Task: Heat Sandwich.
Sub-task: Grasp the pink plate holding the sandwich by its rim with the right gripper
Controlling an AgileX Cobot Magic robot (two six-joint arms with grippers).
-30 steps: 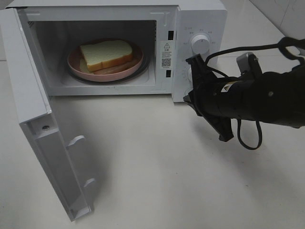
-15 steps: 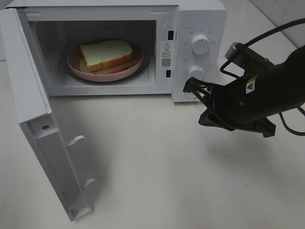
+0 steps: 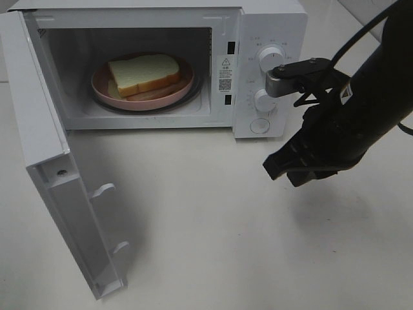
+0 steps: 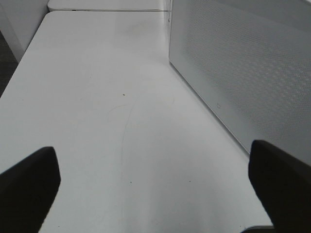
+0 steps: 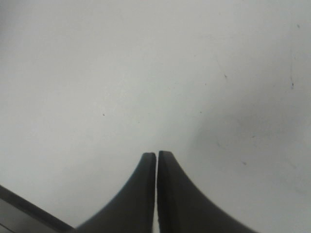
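Since the sandwich (image 3: 143, 72) sits on its pink plate (image 3: 98, 85) inside the microwave (image 3: 271, 19), loading looks done. Door (image 3: 48, 148) hangs wide open. My right gripper (image 5: 156, 155) is closed, empty, above the desk (image 3: 206, 232); left gripper (image 4: 153, 160) spread wide, empty. Next, probably: push door shut, then set dial (image 3: 271, 58).

A lab-like robot bench: white table (image 3: 213, 226), countertop microwave (image 3: 248, 71), black robot arm (image 3: 361, 110) alongside.

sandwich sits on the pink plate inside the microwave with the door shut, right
Not quite. The door stands wide open, as the exterior high view shows. The sandwich does sit on the pink plate inside the microwave.
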